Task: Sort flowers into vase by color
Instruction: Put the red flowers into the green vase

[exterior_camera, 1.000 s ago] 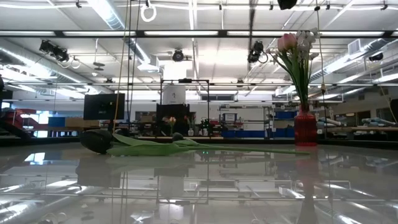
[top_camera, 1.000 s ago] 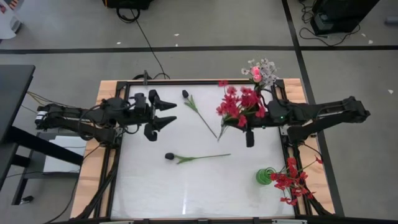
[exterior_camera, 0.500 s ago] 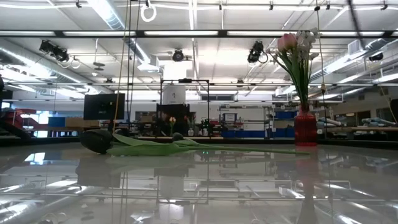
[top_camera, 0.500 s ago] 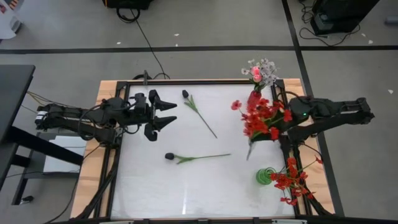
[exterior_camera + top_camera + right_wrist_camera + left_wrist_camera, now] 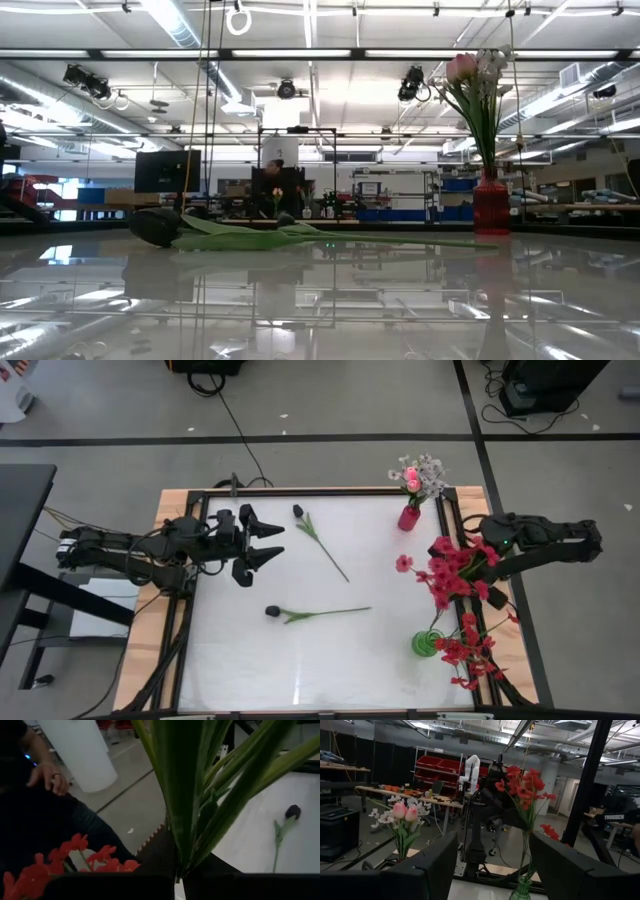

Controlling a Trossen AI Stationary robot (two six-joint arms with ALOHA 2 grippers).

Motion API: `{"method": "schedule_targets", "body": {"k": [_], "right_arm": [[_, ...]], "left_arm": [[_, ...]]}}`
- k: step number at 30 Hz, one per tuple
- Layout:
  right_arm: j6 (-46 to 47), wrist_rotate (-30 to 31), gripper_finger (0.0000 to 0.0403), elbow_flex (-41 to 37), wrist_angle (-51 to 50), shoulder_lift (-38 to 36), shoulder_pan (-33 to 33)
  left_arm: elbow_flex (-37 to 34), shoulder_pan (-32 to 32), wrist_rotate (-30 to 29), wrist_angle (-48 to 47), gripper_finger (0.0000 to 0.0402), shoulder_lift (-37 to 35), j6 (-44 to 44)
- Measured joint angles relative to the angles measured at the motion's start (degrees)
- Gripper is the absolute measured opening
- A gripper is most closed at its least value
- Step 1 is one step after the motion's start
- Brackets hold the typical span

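My right gripper [image 5: 472,560] hangs above the table's right edge, shut on a red blossom spray [image 5: 445,573] with green stems and leaves [image 5: 185,795]. Just nearer stands a green vase [image 5: 428,643] holding red flowers [image 5: 468,650]. At the far right, a red vase [image 5: 408,517] holds pink buds and white sprays [image 5: 420,473]. Two dark-budded flowers lie flat on the white table, one far [image 5: 320,542] and one in the middle [image 5: 315,613]. My left gripper [image 5: 268,545] waits open and empty at the table's left side. My right gripper pinches the red spray's bundle of green stems [image 5: 180,867] between its two fingers. The leaves and blossoms reach forward past the fingertips. The spray is lifted clear of the table, with its blossoms toward the table's middle.
A black frame [image 5: 300,493] runs around the white table top. A person's hand [image 5: 47,775] shows beyond the table in the right wrist view. The near half of the table top [image 5: 300,670] is bare except for the green vase and its flowers.
My right gripper has carried the red spray from over the far middle of the table toward the right edge, swinging round toward the near side. The spray stays clear of the table and now hangs near the green vase.
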Motion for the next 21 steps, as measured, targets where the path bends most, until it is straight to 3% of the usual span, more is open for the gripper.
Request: {"method": "schedule_targets", "body": {"k": [11, 21], "right_arm": [[-0.96, 0.54, 0.0016, 0.02, 1.08, -1.98, -0.22], [3.63, -1.95, 0.0016, -0.64, 1.72, -1.78, 0.75]], "left_arm": [[0.00, 0.00, 0.00, -0.02, 0.0252, 0.00, -0.03], [0.00, 0.00, -0.02, -0.02, 0.0252, 0.00, -0.04]]}}
